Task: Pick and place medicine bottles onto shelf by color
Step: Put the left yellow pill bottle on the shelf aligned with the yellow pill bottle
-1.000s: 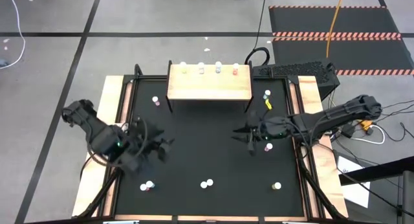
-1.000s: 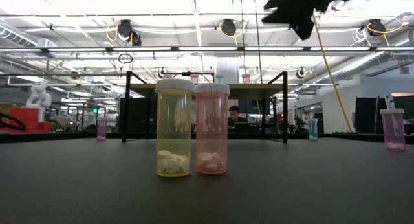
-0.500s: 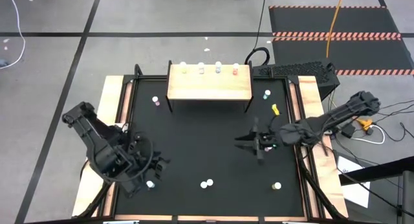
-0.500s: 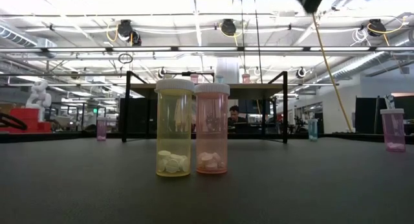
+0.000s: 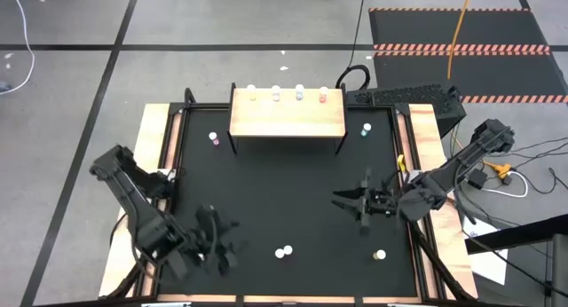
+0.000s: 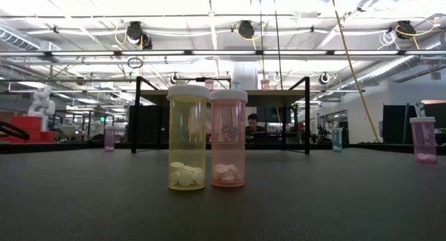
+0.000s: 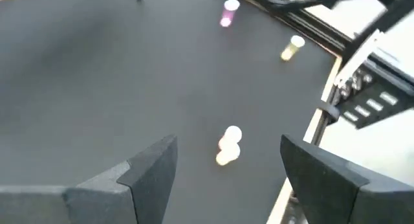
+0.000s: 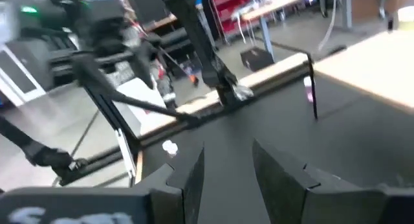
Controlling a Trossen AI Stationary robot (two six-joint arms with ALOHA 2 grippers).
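Oddly, shelf [image 6: 221, 95] bottles [image 6: 237, 84] show only partly behind closer ones.

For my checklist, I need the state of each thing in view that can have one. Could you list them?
left gripper: open, empty.
right gripper: open, empty.
yellow medicine bottle: upright, capped, on the table.
pink medicine bottle: upright, capped, right beside the yellow one.
shelf: standing, four capped bottles along its far edge.
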